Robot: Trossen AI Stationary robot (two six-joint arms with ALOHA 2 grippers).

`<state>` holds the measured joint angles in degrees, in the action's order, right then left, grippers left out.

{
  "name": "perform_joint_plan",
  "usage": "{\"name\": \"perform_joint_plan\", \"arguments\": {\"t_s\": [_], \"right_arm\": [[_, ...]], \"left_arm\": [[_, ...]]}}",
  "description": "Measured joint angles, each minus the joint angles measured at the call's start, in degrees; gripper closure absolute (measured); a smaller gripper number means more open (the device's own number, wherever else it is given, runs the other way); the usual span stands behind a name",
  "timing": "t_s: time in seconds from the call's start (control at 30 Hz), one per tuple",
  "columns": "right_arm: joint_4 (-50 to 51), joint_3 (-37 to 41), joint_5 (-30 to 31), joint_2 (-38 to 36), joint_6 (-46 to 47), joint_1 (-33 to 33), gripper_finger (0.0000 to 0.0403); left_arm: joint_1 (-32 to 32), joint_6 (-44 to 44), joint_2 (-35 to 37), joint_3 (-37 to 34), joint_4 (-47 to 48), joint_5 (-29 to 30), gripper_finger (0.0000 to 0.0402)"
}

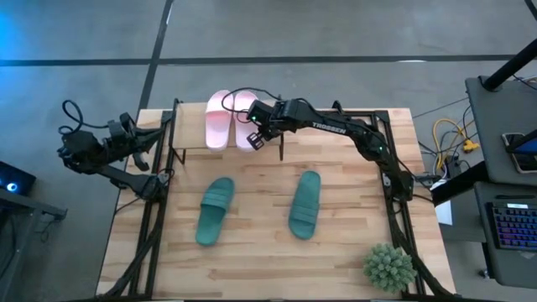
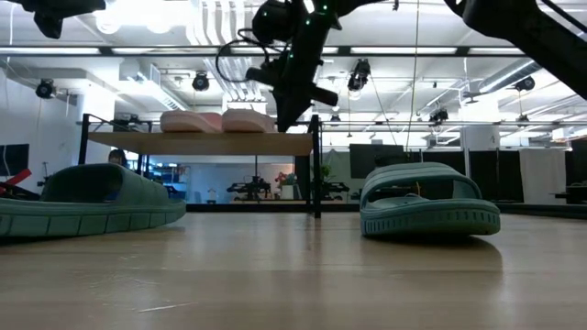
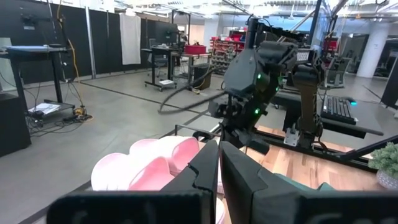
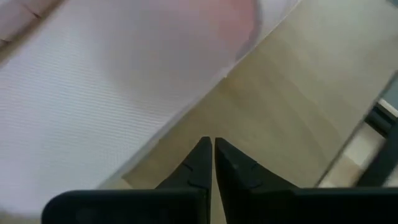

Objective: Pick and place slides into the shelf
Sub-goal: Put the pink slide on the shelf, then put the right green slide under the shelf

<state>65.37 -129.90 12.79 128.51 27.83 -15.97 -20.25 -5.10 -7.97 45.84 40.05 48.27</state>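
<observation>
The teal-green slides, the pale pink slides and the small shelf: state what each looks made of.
Dark teal-green slides: apparently moulded rubber or foam, matte, ribbed sole edges. Pale pink slides: seemingly the same, smooth matte. Small shelf: light wooden plank with visible grain on thin black legs, likely metal.

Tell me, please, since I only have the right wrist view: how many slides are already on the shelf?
Observer: Two pale pink rubber slide sandals lie side by side on the small wooden-topped, black-framed shelf.
Operator: Where are the others?
Observer: Two dark teal-green rubber slides lie apart on the tabletop, in front of the shelf.
Operator: And the left arm?
Observer: It waits at the table's left edge, its left end effector shut and empty.
</observation>
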Motion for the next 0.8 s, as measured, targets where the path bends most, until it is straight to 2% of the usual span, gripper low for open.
{"name": "perform_joint_plan", "arguments": {"t_s": [0.27,0.43,0.63,0.8], "right_arm": [[-7.2,2.6,-1.6,0.1,-1.9,0.1,0.039],[-8.1,2.3,-0.8,0.1,-2.3,0.0,0.039],[-5.0,1.7,1.6,-0.4,-3.3,0.1,0.039],[1.8,-0.6,2.3,-2.0,-3.9,0.7,0.039]], "left_arm": [[0.0,0.0,0.0,0.0,0.0,0.0,0.0398],[0.0,0.0,0.0,-0.1,0.0,0.0,0.0398],[0.0,-0.1,0.0,-0.1,0.0,0.0,0.0398],[0.0,-0.2,0.0,-0.1,0.0,0.0,0.0398]]}}
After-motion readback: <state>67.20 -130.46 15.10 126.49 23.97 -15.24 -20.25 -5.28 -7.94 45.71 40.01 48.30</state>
